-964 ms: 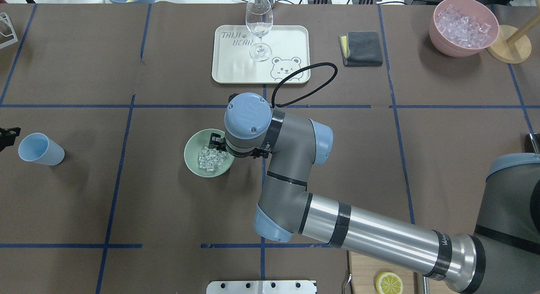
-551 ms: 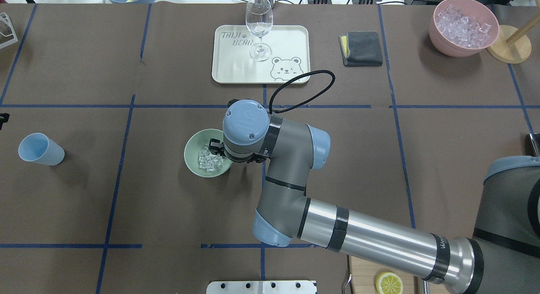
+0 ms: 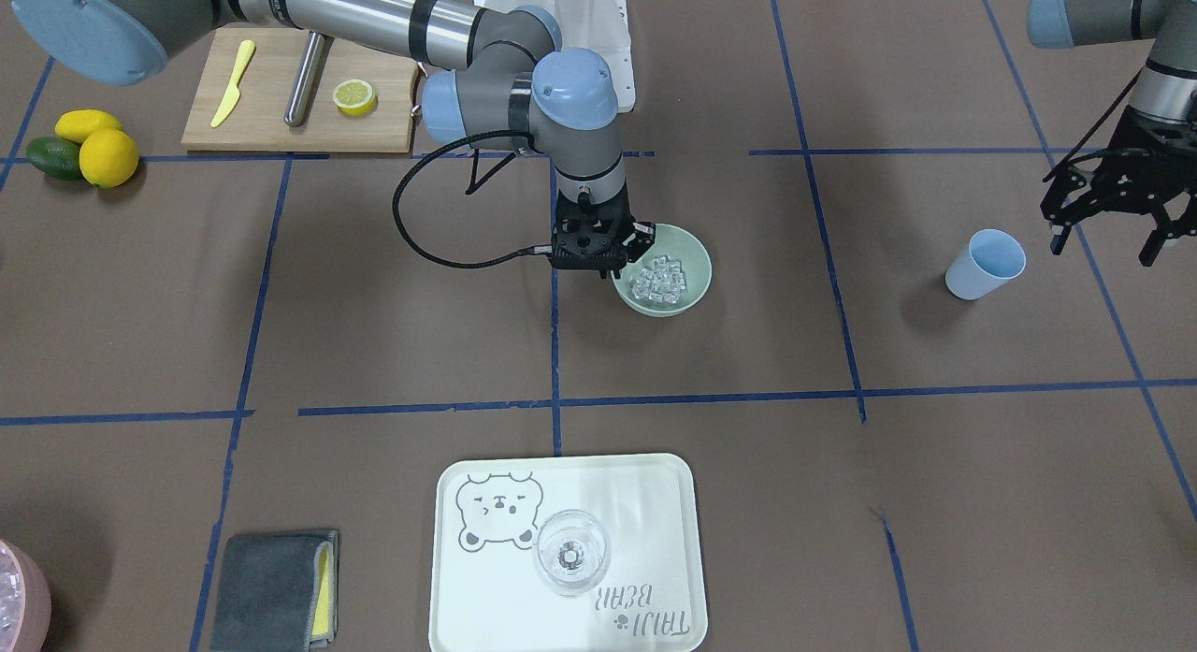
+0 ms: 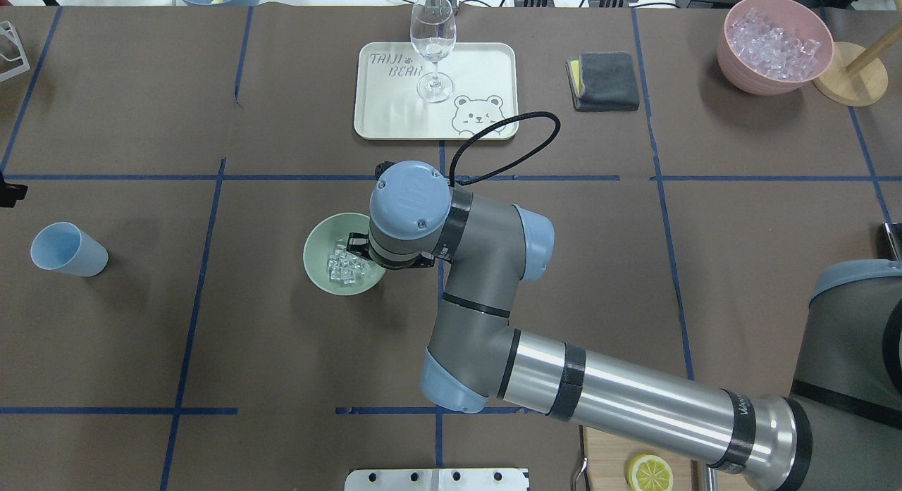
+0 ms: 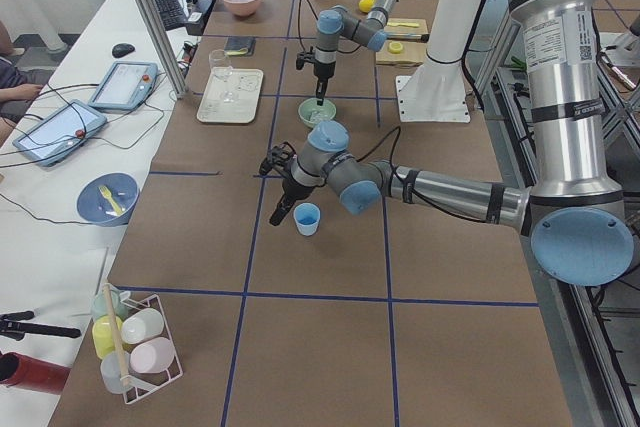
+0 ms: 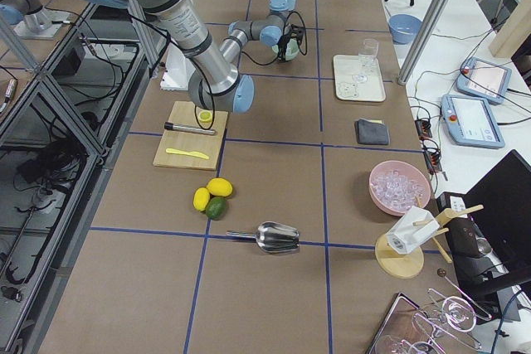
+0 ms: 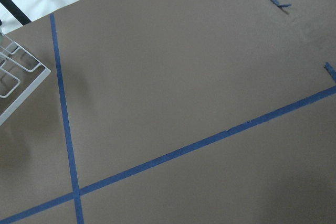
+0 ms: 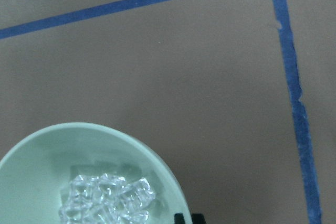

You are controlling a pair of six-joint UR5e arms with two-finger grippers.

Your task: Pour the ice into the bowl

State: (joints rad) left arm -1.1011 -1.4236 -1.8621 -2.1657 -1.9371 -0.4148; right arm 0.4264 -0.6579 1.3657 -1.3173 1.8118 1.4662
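Ice (image 4: 347, 267) is in the bowl (image 4: 317, 265): a small heap of clear cubes on the bottom, none visible on the desk (image 4: 211, 336) around it. The bowl sits upright near the desk's centre, on the robot's side of the white tray (image 4: 486, 61) with the wine glass (image 4: 433, 44).

Right gripper (image 3: 628, 248) is at the bowl's rim on the robot's right. In the wrist view its fingers (image 8: 180, 219) are drawn narrow right where the rim runs into them, which reads as a pinch on the rim, steadying the bowl.

Blue cup (image 3: 984, 265) is well off to the robot's left and looks upright in the side view. No cubes show in it. Left gripper (image 3: 1108, 224) hangs near it but apart from it, fingers spread wide, holding nothing. Its wrist view shows mostly bare desk and blue tape.

The pink container (image 4: 747, 82) of ice at the far corner is not involved.

My read:
- **Done:** the right gripper has just closed on the bowl's rim. The ice is in the bowl, the blue cup is on the desk and the left arm is clear of it.
- **Left:** move the bowl without tipping it, then let go of the rim.
- **Risk:** dragging the light bowl as the fingers come off.
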